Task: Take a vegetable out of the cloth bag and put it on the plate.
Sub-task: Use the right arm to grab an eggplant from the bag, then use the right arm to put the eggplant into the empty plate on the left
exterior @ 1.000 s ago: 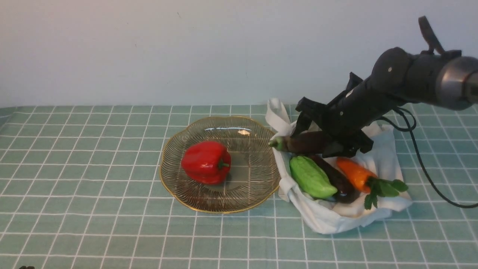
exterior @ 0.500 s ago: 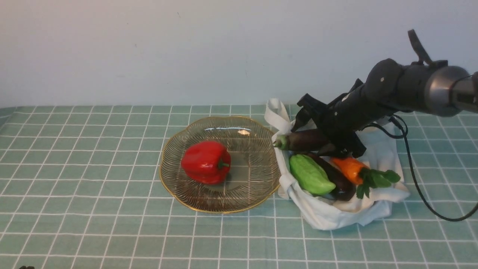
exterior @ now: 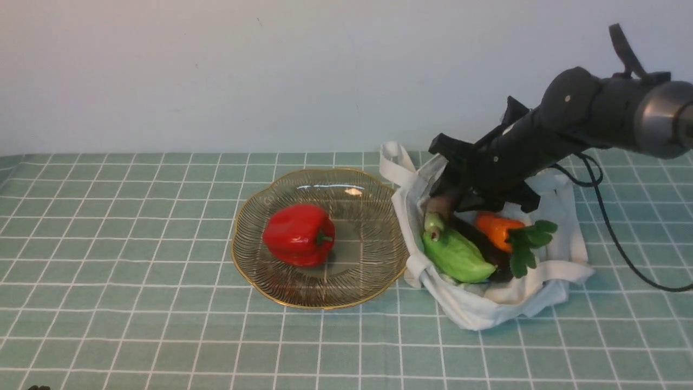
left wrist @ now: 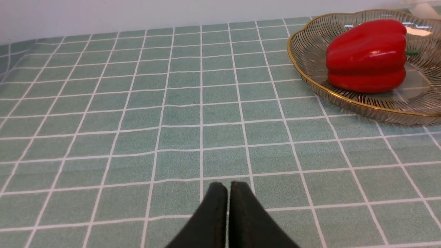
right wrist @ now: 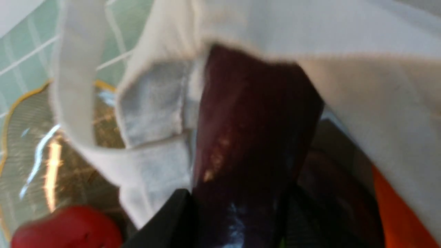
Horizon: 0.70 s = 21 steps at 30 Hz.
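My right gripper (exterior: 452, 201) is shut on the matte purple-brown eggplant (exterior: 443, 207) inside the white cloth bag (exterior: 487, 311). The eggplant tilts down, its green stem cap (exterior: 433, 222) touching the light green gourd (exterior: 455, 257). In the right wrist view the eggplant (right wrist: 248, 120) fills the gap between my fingers (right wrist: 165, 220), with bag cloth (right wrist: 361, 93) draped over its far end. The glass plate (exterior: 368, 260) with a gold rim lies left of the bag and holds a red pepper (exterior: 298, 234). My left gripper (left wrist: 228, 187) is shut and empty, low over the tablecloth.
The bag also holds a slim dark eggplant (exterior: 487, 252) and a carrot (exterior: 494, 228) with green leaves. A strap handle (exterior: 398, 165) stands between the bag and the plate. My right arm's black cable (exterior: 622, 254) trails over the green checked tablecloth at the right.
The eggplant has swung from lying level, stem toward the plate, to pointing stem-down onto the gourd. The bag's near side and the carrot have shifted toward the back.
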Available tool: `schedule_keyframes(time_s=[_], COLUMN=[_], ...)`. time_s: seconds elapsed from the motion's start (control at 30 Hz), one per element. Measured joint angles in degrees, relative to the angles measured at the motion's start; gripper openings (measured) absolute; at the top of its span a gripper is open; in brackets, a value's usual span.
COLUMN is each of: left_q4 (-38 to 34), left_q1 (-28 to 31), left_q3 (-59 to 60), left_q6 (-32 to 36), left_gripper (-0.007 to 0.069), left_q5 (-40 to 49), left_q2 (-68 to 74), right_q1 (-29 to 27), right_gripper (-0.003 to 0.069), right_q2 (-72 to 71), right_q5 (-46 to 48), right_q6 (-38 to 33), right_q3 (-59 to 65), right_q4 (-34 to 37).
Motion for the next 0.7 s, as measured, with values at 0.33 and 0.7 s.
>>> schedule_keyframes(time_s=[0.33,0.7], left_q4=[0.00,0.00], left_q1=[0.00,0.00], left_q3=[0.00,0.00], left_q6=[0.00,0.00], left_gripper=[-0.0004,-0.0004], left_q5=[0.00,0.00], left_q2=[0.00,0.00], right_q1=[-0.10,7.49], right_gripper=[0.0313,0.0313], right_q2=[-11.55,-16.81], right_q5=[15.16,22.87], right_q6=[-6.33,-8.13], right_q3=[0.00,0.00], right_q4=[-8.11,-13.86])
